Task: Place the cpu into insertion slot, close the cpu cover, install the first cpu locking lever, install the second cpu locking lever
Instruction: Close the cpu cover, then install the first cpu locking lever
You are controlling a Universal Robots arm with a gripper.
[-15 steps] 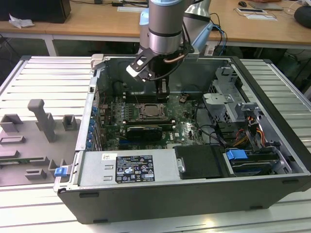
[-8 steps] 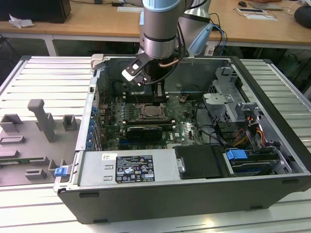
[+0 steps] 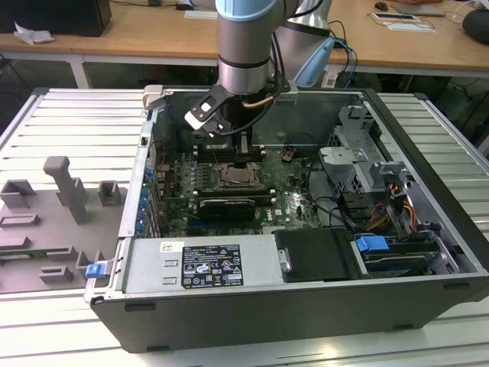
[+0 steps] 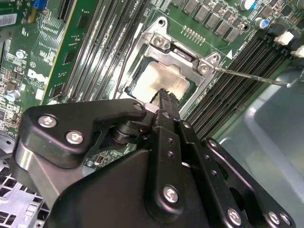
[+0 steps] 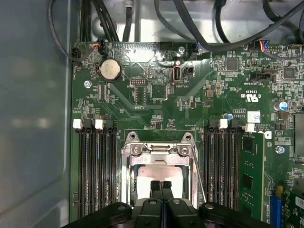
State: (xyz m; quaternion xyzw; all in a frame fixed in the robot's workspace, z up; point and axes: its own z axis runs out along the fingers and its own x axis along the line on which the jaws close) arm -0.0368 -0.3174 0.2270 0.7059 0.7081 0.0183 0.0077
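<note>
One gripper (image 5: 160,186): fingers squeezed together, nothing pinched, tips just above the chip
cpu (image 5: 159,172): sitting in the insertion slot (image 3: 228,177), pale metal top peeking through the window
cpu cover (image 5: 156,151): down flat around the cpu
Lever (image 4: 251,76): thin rod angling out over the memory slots (image 4: 232,71)
Exterior view: slot at 6 o'clock from the arm, black card (image 3: 227,206) at 6 o'clock of the slot

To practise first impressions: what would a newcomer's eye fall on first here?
The grey robot arm reaching into the open black computer case on the slatted metal table. In the first wrist view, its black gripper, jaws shut, hangs over the silver-grey square cpu, framed by the silvery metal cpu cover amid green circuit board.
</note>
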